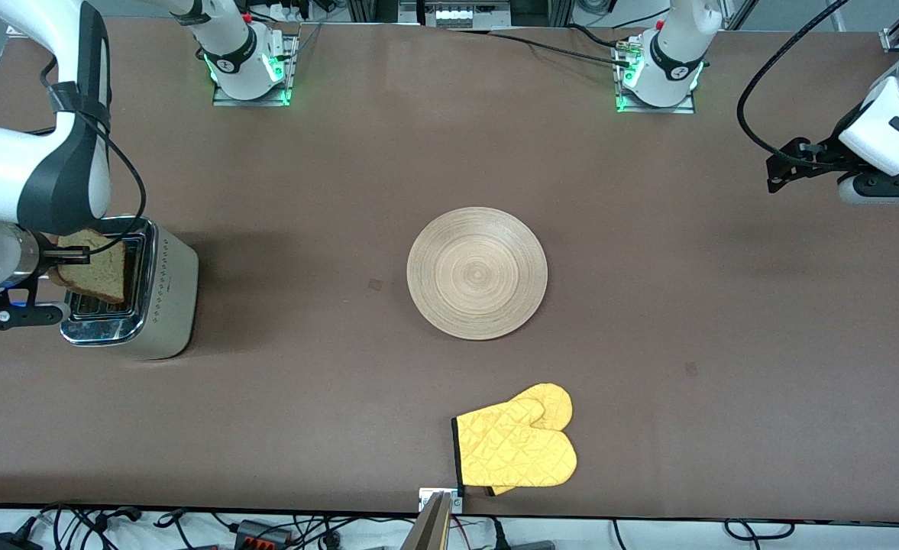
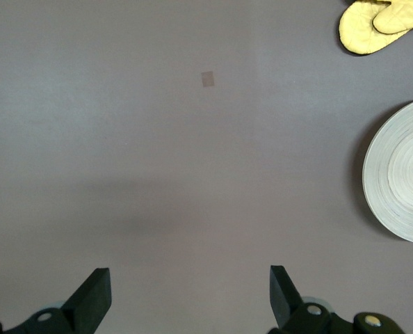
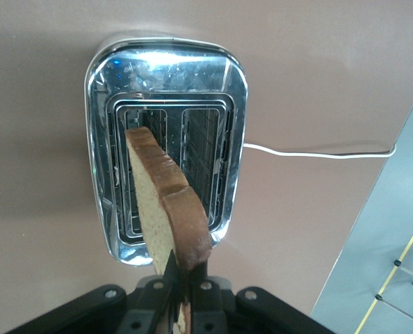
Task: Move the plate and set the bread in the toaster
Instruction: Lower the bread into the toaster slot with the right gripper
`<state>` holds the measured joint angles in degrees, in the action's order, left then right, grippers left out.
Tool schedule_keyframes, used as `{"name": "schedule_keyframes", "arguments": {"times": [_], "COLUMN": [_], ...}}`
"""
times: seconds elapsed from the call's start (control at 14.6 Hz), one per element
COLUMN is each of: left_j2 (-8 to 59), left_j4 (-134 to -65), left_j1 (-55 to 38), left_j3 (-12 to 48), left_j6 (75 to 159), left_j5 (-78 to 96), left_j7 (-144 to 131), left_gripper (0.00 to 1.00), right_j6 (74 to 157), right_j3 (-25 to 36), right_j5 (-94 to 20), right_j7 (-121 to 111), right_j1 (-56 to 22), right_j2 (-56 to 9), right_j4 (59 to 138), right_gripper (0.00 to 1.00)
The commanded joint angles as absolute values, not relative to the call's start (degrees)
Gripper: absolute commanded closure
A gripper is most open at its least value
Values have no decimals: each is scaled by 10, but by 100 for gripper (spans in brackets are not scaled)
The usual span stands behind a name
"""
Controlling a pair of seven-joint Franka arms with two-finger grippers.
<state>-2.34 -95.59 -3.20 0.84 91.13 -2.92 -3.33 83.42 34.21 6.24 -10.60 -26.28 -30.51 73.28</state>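
Toaster (image 1: 155, 294) sits at the right arm's end of the table. Wooden plate (image 1: 477, 273) lies mid-table, bare, so the plate move looks done. Bread slice (image 1: 98, 267) hangs edge-down over a slot, pinched by the right gripper (image 3: 181, 296); insertion remains. Left gripper (image 2: 190, 296) waits, fingers wide, empty.

A round, light tan wooden plate (image 1: 477, 273) with concentric ring grain lies flat at the centre of the frame, empty. A shiny silver two-slot toaster (image 1: 160, 294) stands at the frame's middle left edge, slots facing up. A square slice of pale bread (image 1: 98, 269) with dark brown crust hangs tilted on edge just above the toaster's slots.
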Motion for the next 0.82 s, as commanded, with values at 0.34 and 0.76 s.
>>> {"name": "schedule_keyframes", "arguments": {"times": [0.34,0.76], "left_j2": [-25,-25], "left_j4": [-948,-948], "left_j1": [-35,-36], "left_j3": [6,7], "left_j6": [901,897], "left_j5": [-19,-19], "left_j7": [-33,-33], "left_gripper": [0,0], "right_j6": [846,874], "right_j3": [340,340], "right_j5": [59,55], "right_j7": [-110,-110], "right_j1": [-261,-258], "right_j2": [-297,-306], "right_j4": [758,758], "right_gripper": [100,100]}}
